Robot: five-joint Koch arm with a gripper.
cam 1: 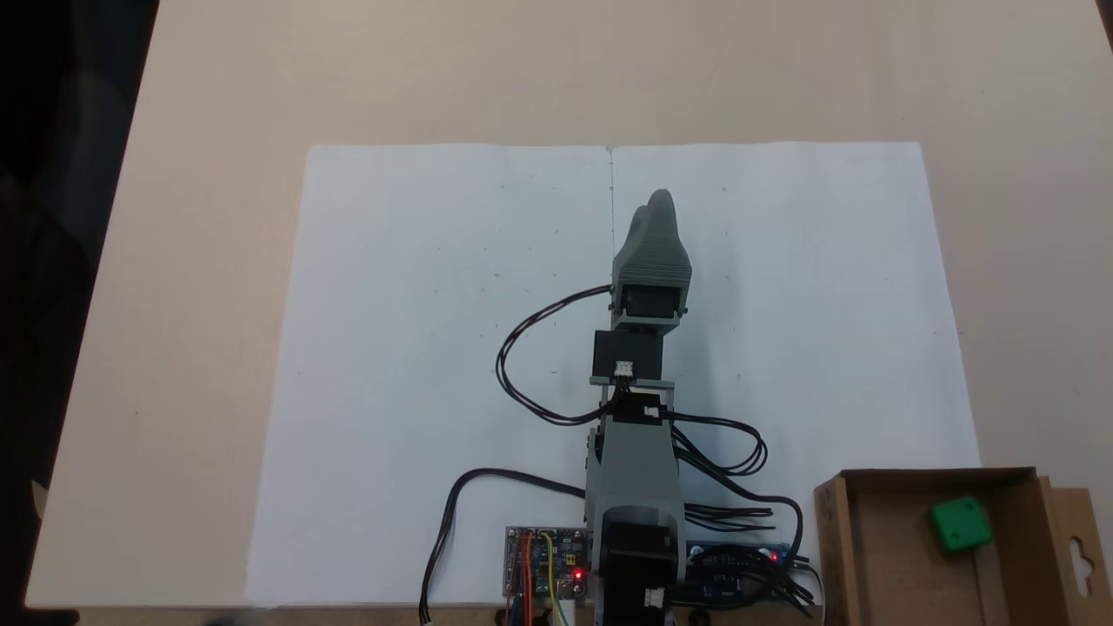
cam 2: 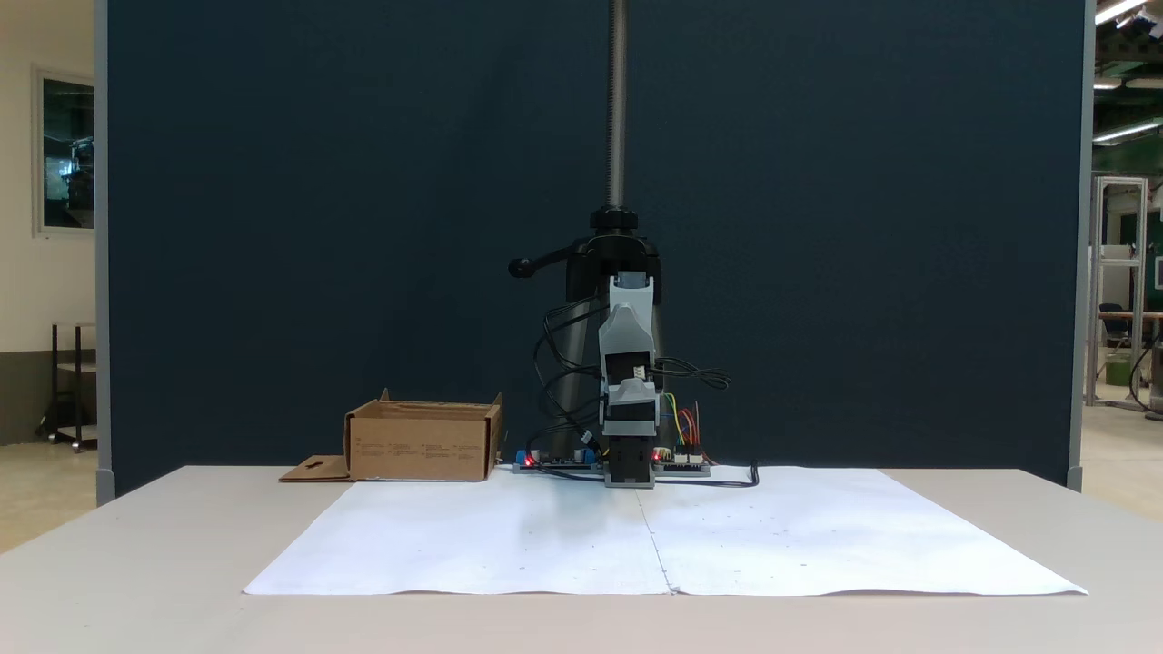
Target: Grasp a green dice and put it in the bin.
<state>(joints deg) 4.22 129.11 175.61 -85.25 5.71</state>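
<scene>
Inside the bin [cam 1: 835, 539], at the lower right of the top-down fixed view, the green dice [cam 1: 959, 524] lies on the cardboard floor, so the drop looks done. The gripper [cam 1: 658, 202] sits well apart from it, folded over the white paper [cam 1: 417, 348] above the arm's base, seemingly parked at rest. Its jaws overlap, so I cannot tell whether they are parted or together.

No legible text, labels or numbers; faint print on the brown cardboard box [cam 2: 422, 443] wall is too small to read.
</scene>
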